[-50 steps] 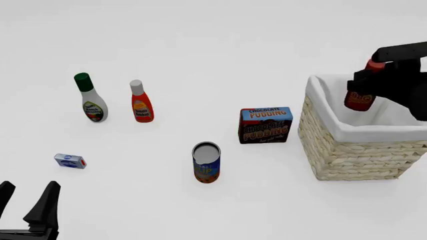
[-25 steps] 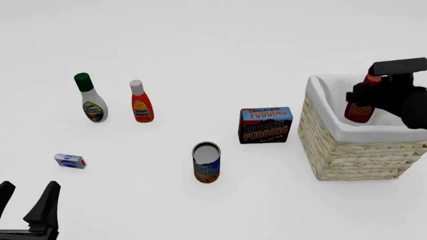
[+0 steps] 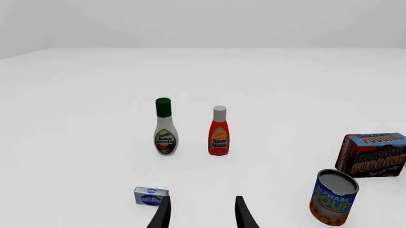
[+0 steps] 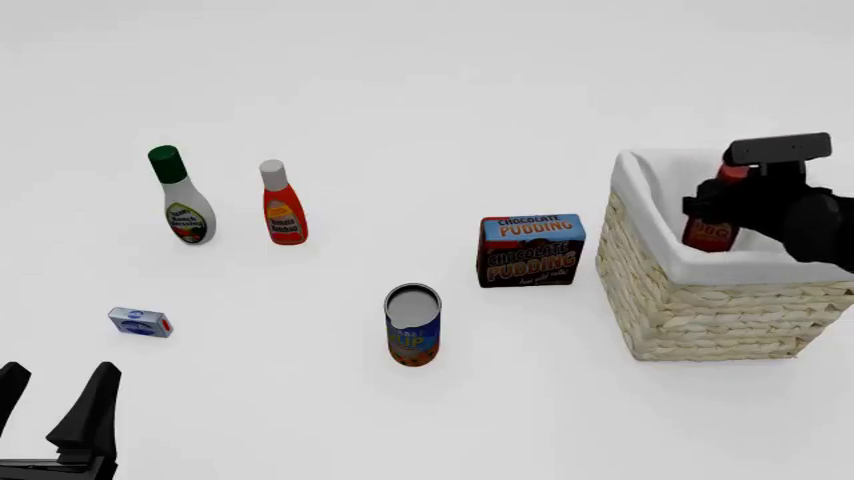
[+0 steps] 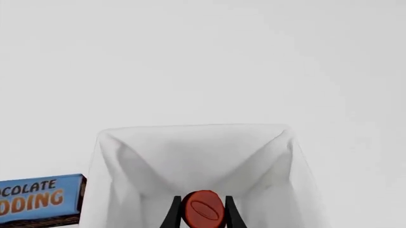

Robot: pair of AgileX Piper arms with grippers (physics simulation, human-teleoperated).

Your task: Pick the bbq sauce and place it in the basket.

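Observation:
The bbq sauce, a dark red bottle with a red cap, hangs upright inside the wicker basket, its lower part below the white cloth rim. My right gripper is shut on the bottle; in the right wrist view its two fingers clamp the bottle at the cap over the basket's lining. My left gripper is open and empty at the near left of the table, also seen in the left wrist view.
A chocolate pudding box stands just left of the basket. A soup can stands nearer. A ketchup bottle and a green-capped white dressing bottle stand at the far left. A small blue-white box lies near the left gripper.
My right gripper has lowered the bbq sauce deeper into the basket and shifted it slightly left. The left arm has not moved.

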